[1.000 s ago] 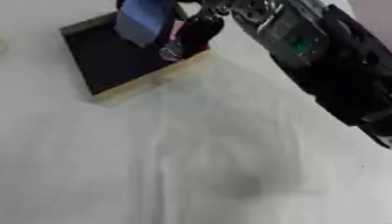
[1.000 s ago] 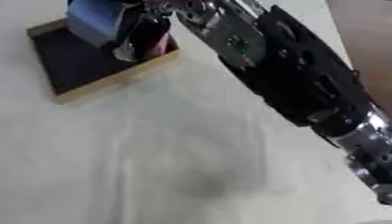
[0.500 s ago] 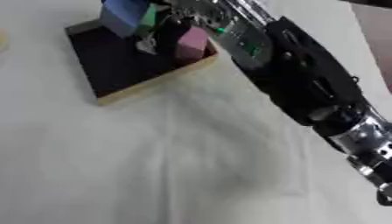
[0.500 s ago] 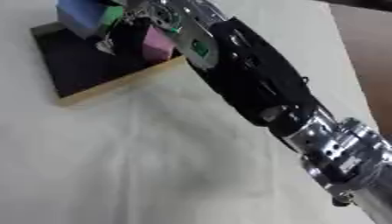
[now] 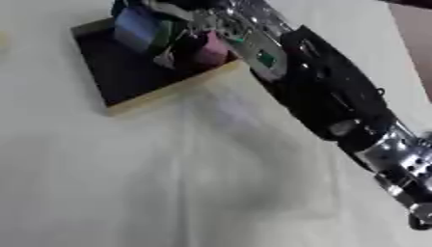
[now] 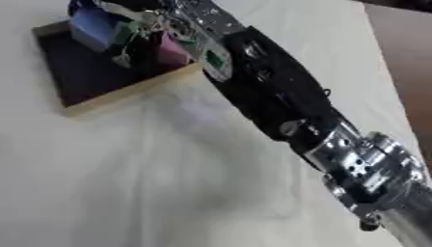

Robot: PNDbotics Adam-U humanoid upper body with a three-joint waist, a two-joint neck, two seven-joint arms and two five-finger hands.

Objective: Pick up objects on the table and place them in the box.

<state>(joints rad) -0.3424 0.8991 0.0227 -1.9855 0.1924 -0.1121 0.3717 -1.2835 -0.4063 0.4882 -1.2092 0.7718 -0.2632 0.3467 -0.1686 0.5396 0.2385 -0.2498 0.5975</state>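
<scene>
One box, three small coloured things, one robot arm.
The box at far left holds a blue block, a green piece and a pink block; one hand reaches over them.

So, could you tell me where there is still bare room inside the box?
The box's dark floor is bare toward its near-left corner. Its far-right side is crowded: a blue block, a green piece and a pink block sit under the right hand.

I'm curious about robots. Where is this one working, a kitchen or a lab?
Probably a lab or test bench: a table under a plain white cloth, one shallow box holding coloured blocks, nothing homely around.
</scene>
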